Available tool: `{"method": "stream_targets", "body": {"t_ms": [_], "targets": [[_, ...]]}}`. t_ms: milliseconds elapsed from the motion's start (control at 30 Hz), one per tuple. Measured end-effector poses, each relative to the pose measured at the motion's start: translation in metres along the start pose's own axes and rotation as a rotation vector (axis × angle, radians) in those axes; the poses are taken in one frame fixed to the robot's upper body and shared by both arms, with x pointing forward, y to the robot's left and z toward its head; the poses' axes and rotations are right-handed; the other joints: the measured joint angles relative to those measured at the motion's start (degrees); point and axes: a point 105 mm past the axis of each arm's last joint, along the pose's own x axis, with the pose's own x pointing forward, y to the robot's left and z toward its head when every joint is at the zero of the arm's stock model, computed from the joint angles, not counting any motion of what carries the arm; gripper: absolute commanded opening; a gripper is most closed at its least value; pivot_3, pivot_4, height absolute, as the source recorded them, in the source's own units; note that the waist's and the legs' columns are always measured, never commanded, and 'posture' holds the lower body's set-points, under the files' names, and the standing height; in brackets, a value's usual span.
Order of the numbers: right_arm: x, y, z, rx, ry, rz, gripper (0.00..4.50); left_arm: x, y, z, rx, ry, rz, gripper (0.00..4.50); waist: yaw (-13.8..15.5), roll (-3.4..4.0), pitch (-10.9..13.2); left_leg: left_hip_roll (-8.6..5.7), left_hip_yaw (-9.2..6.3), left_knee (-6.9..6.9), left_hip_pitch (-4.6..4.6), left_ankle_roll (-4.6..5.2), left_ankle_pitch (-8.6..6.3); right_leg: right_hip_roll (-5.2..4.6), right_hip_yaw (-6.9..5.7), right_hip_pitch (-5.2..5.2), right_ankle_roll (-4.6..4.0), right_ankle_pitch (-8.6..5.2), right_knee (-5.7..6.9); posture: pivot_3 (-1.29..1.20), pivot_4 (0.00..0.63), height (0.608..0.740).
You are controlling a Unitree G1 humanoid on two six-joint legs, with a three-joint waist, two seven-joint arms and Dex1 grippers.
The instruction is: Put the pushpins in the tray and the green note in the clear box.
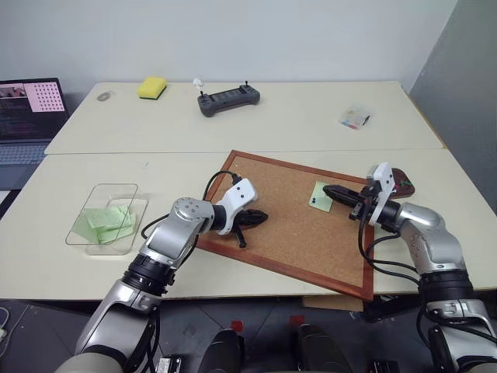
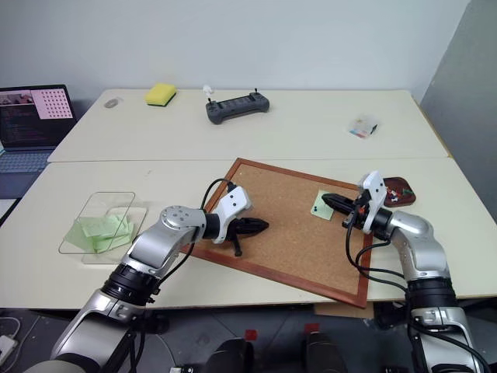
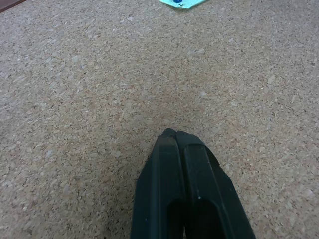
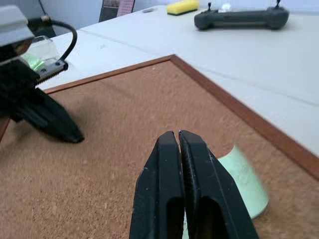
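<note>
1 note (image 1: 320, 195) on corkboard (image 1: 295, 233); 1 tray (image 1: 401, 183) at right; 1 box (image 1: 109, 217) left. 2 hands, left hand (image 1: 260, 217) and right hand (image 1: 329, 190), both pressed together, empty.

office-like lab: pale tables (image 1: 256, 116), open laptop (image 1: 27, 116), handheld controller (image 1: 228, 99), bare walls.
</note>
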Motion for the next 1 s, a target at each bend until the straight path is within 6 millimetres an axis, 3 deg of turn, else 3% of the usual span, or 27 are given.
{"method": "stream_targets", "body": {"t_ms": [133,233,333,400,533,900,1000], "targets": [[-0.004,-0.01,0.002,0.013,-0.001,-0.072,0.06,0.001,0.0,0.0,-0.001,0.0,-0.001,0.0,0.0,0.0,0.0,-0.01,0.01,0.01,0.0,0.0,0.0,-0.01,0.01,0.0,0.0,0.0,0.0,0.0,0.15,0.74],[-0.007,-0.042,0.01,0.002,0.0,-0.263,0.06,0.001,0.001,0.001,-0.003,0.0,-0.001,0.0,0.0,0.0,0.0,-0.02,0.09,0.03,0.01,0.0,0.01,-0.02,0.07,-0.02,0.0,0.01,0.0,0.0,0.15,0.74],[-0.023,-0.08,0.019,-0.027,0.002,-0.485,0.06,0.002,0.0,0.001,-0.003,-0.001,-0.005,0.0,0.0,-0.01,0.0,-0.03,0.08,0.01,0.0,0.0,0.01,-0.02,0.06,-0.02,-0.01,0.01,-0.01,0.0,0.15,0.74],[-0.037,-0.102,0.017,-0.038,0.032,-0.616,0.06,0.002,0.0,0.001,-0.001,-0.002,-0.008,0.0,0.0,-0.01,0.0,-0.02,0.08,-0.02,-0.01,0.0,0.0,-0.02,0.05,-0.03,-0.02,0.01,-0.01,0.0,0.15,0.74],[-0.053,-0.124,0.001,-0.008,0.097,-0.777,0.06,0.001,0.0,0.001,0.0,-0.001,-0.008,0.0,0.0,0.0,0.0,-0.03,0.16,-0.05,0.0,0.0,0.01,-0.02,0.11,-0.05,-0.03,0.01,0.0,0.0,0.15,0.74],[-0.064,-0.137,-0.024,0.069,0.184,-0.886,0.06,0.001,-0.001,0.001,0.002,-0.004,-0.005,0.0,-0.1,0.01,0.0,-0.03,0.2,-0.05,-0.01,0.01,0.0,-0.01,0.14,-0.05,-0.02,0.01,0.0,0.0,0.15,0.74],[-0.064,-0.137,-0.024,0.073,0.183,-0.887,0.79,0.001,-0.001,0.001,0.001,-0.003,-0.002,0.0,-0.1,0.01,0.0,-0.02,0.2,-0.05,0.0,0.01,0.0,-0.01,0.14,-0.05,-0.02,0.01,0.0,0.0,0.15,0.74]]}}
